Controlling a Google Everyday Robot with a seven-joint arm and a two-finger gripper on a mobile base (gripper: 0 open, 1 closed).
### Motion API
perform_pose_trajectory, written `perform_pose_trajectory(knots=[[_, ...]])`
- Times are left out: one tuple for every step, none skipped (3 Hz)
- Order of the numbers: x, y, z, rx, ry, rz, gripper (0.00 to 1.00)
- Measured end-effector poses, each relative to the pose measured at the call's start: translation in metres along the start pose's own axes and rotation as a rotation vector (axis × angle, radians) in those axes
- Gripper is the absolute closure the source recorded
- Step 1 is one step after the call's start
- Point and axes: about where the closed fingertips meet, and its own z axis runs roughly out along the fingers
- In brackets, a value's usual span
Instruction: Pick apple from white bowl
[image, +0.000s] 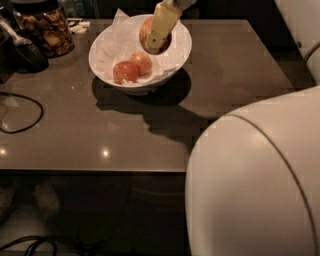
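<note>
The white bowl (107, 45), lined with crumpled white paper, stands at the back of the dark table. My gripper (156, 42) comes down from the top edge over the bowl's right half. It is shut on the apple (146, 27), a red-orange fruit partly hidden behind a cream finger (161, 22). The apple hangs a little above the bowl's inside. Two other apples lie in the bowl: a darker red one (125, 72) and a yellower-orange one (143, 62).
A glass jar of brown snacks (46, 27) stands at the back left beside a dark object (22, 52). A black cable (20, 112) loops on the table's left side. My white arm housing (260, 180) fills the lower right.
</note>
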Motion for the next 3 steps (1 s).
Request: perform_pose_trajectory(knots=[[-0.007, 0.024, -0.013, -0.019, -0.032, -0.049, 1.0], [-0.007, 0.049, -0.024, -0.032, -0.056, -0.091, 1.0], [-0.011, 0.047, -0.024, -0.018, -0.072, -0.092, 1.0]])
